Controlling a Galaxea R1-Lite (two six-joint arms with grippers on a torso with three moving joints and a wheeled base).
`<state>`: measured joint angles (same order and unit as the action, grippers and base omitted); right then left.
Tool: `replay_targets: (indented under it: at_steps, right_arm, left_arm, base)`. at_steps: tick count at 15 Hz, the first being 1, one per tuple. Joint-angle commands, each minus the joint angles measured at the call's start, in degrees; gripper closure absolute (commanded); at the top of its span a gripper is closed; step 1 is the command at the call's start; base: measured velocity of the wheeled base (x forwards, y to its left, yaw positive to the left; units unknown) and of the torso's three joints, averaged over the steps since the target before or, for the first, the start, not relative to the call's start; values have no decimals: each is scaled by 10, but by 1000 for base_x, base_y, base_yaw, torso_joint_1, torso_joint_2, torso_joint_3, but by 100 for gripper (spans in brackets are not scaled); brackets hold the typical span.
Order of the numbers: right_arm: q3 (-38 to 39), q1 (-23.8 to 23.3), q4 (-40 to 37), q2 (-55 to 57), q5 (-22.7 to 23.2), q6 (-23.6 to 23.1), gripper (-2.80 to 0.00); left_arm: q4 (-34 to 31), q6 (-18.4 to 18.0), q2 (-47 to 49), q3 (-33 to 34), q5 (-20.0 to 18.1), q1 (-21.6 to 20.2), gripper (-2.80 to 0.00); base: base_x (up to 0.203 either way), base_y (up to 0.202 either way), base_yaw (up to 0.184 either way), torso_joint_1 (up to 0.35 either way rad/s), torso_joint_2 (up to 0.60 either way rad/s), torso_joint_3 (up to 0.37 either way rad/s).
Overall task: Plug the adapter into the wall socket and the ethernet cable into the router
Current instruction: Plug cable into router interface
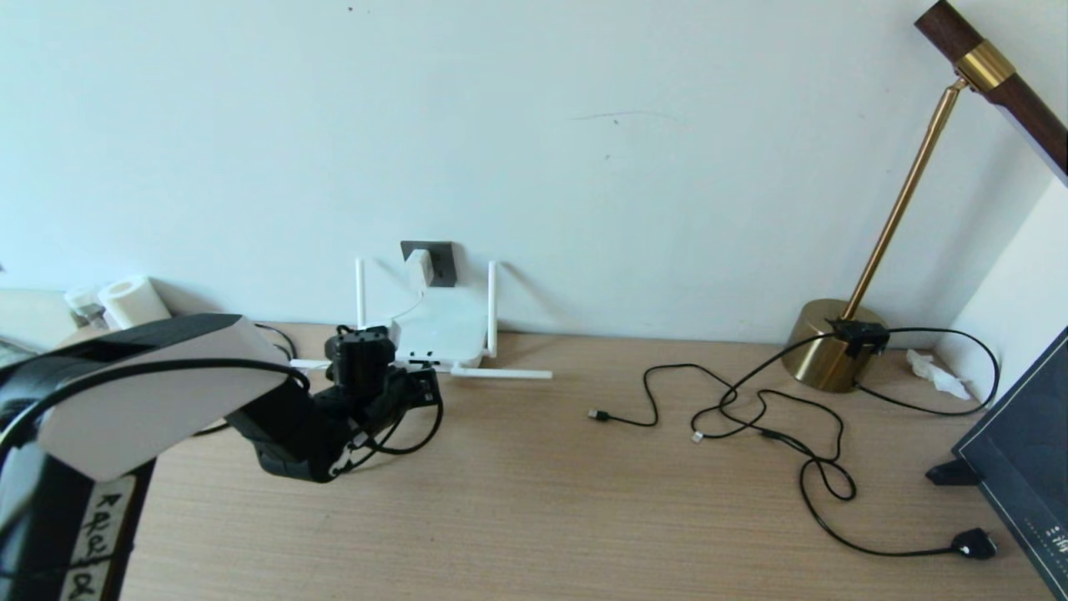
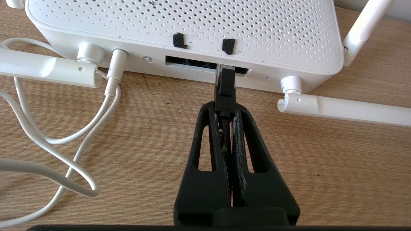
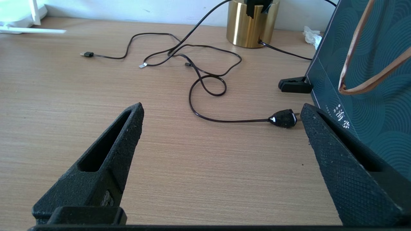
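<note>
ethernet cable (image 2: 224,86) plug meets router (image 2: 179,29) port.

Your right gripper (image 3: 221,112) hangs low over the wooden table (image 3: 64,96) with its two black fingers (image 3: 109,150) spread wide and nothing between them. Take the brass lamp base (image 3: 249,24) as your landmark: thin black cords (image 3: 205,73) trail from it toward you, looping on the table. One cord ends in a small black plug (image 3: 284,118), lying beside the dark teal bag (image 3: 369,80). Far from the base, a white router antenna (image 3: 32,30) lies flat at the table's back edge.
</note>
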<state>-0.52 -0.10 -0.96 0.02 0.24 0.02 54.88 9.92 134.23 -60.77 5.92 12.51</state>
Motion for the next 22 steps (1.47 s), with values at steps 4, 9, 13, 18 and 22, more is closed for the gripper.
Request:
replay_targets:
  at_steps: [4, 9, 13, 18, 22]
  right_arm:
    - [0, 0, 0, 1, 0, 0, -280]
    - [0, 0, 0, 0, 0, 0, -280]
    - [0, 0, 0, 0, 0, 0, -280]
    - [0, 0, 0, 0, 0, 0, -280]
    - [0, 0, 0, 0, 0, 0, -280]
  left_arm:
    - [1, 1, 1, 0, 1, 0, 0]
    - [2, 1, 2, 1, 1, 0, 0]
    - [3, 1, -1, 7, 1, 1, 0]
    - [3, 1, -4, 8, 1, 2, 0]
    - [3, 1, -5, 11, 1, 2, 0]
  base:
    - [0, 0, 0, 0, 0, 0]
    - [0, 0, 0, 0, 0, 0]
    - [0, 0, 0, 0, 0, 0]
    - [0, 0, 0, 0, 0, 0]
    - [0, 0, 0, 0, 0, 0]
